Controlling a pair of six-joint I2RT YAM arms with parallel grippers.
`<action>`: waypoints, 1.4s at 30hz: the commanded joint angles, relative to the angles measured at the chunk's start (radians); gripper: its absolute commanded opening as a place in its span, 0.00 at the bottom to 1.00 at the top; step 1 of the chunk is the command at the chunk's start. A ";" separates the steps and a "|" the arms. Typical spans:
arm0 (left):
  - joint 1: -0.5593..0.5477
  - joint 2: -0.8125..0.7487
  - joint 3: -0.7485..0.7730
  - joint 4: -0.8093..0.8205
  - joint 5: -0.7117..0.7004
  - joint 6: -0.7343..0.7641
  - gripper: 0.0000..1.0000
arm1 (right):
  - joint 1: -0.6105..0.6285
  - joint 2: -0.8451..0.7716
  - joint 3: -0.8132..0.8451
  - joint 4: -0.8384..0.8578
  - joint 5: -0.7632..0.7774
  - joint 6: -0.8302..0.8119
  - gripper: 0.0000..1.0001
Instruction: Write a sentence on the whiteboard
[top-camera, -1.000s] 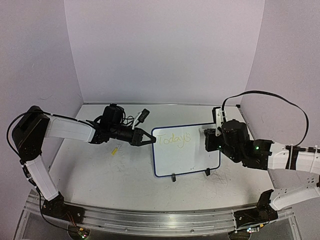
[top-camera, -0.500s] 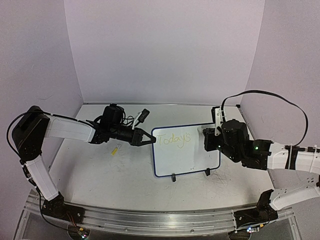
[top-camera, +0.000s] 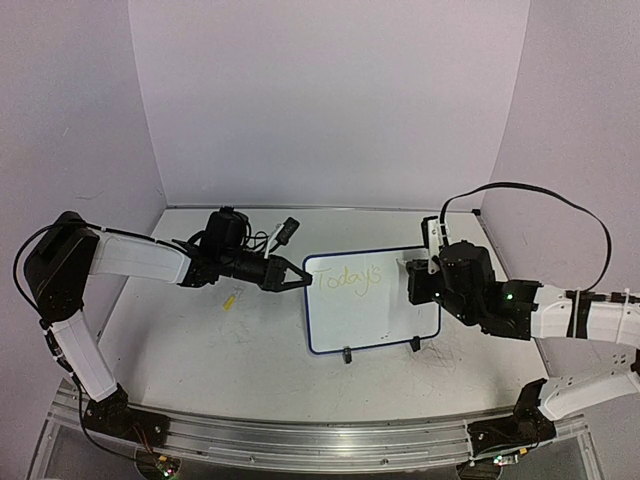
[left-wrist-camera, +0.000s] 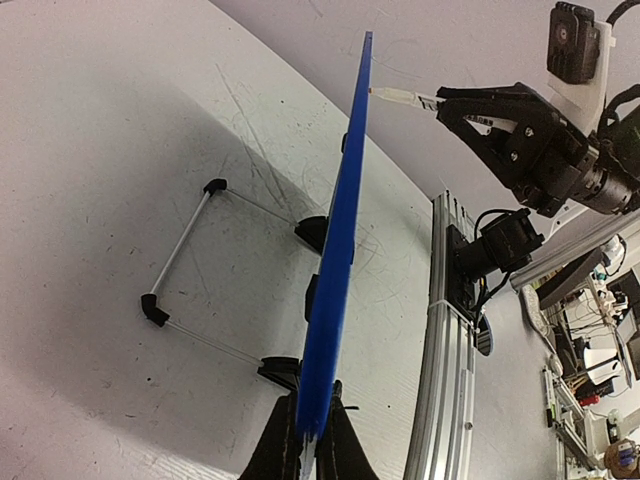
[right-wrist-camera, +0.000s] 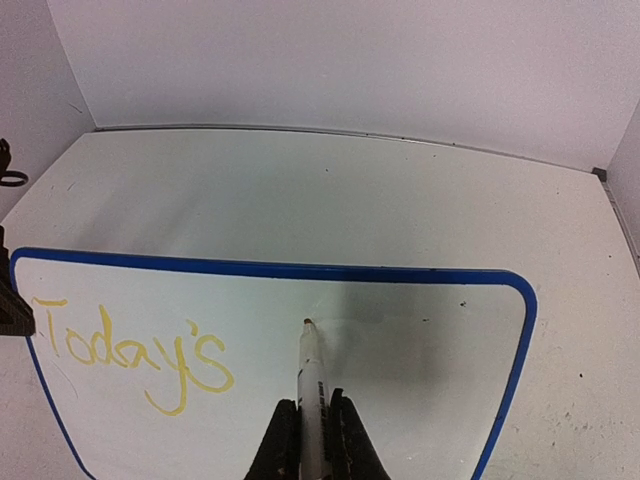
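Note:
The whiteboard (top-camera: 375, 318) stands tilted on two black feet mid-table; it also shows edge-on in the left wrist view (left-wrist-camera: 340, 250) and face-on in the right wrist view (right-wrist-camera: 400, 390). The sentence (top-camera: 345, 279) reads only "Today's" in pale yellow, also seen in the right wrist view (right-wrist-camera: 130, 355). My left gripper (top-camera: 296, 279) is shut on the whiteboard's left edge (left-wrist-camera: 312, 425). My right gripper (top-camera: 412, 283) is shut on a white marker (right-wrist-camera: 311, 385), tip at the board's surface right of "Today's".
A small yellow marker cap (top-camera: 230, 300) lies on the table left of the board. The board's wire stand (left-wrist-camera: 180, 270) rests behind it. The aluminium rail (top-camera: 300, 435) runs along the near edge. Walls close in on three sides.
The right gripper with the marker has shifted slightly left toward the board. The left arm and the board have not moved; no new writing shows.

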 joint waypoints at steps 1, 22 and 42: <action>0.011 -0.007 0.027 -0.043 -0.042 0.004 0.00 | -0.005 0.021 0.011 0.034 0.012 -0.003 0.00; 0.011 -0.008 0.028 -0.043 -0.039 0.004 0.00 | -0.006 0.022 -0.027 -0.031 -0.062 -0.005 0.00; 0.011 -0.003 0.031 -0.043 -0.034 0.003 0.00 | -0.005 -0.048 -0.069 -0.036 -0.155 0.030 0.00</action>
